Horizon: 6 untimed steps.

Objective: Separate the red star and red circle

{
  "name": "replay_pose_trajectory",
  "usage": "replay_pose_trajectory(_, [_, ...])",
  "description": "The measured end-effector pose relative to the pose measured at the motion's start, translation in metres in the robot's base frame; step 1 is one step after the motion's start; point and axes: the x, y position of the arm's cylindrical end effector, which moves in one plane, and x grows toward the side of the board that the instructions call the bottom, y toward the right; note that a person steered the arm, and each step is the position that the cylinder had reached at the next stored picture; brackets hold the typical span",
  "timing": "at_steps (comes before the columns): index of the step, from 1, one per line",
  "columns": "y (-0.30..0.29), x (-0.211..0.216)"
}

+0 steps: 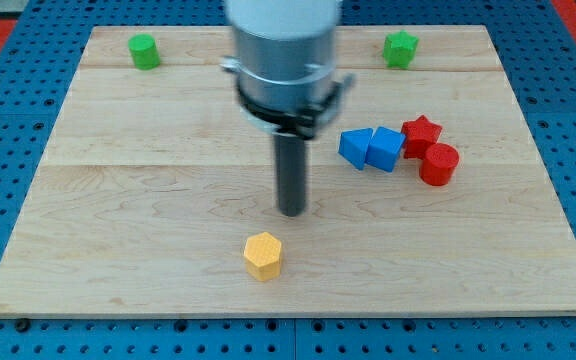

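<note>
The red star (421, 134) and the red circle (438, 164) lie touching at the view's right, the circle just below and to the right of the star. Two blue blocks (371, 148) sit against the star's left side. My tip (292, 211) moves over the board near the middle, well to the left of the red blocks and a little below them. It touches no block.
A yellow hexagon block (263, 255) lies just below my tip, slightly to its left. A green block (145, 51) sits at the top left and a green star (400, 48) at the top right. The wooden board (118, 200) is bordered by blue pegboard.
</note>
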Motion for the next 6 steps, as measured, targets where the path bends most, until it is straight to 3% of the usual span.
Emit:
replay_pose_trajectory(1, [0.079, -0.029])
replay_pose_trajectory(2, [0.11, -0.003])
replay_pose_trajectory(3, [0.109, 0.045])
replay_pose_trajectory(4, [0.133, 0.048])
replay_pose_trajectory(6, [0.14, 0.006])
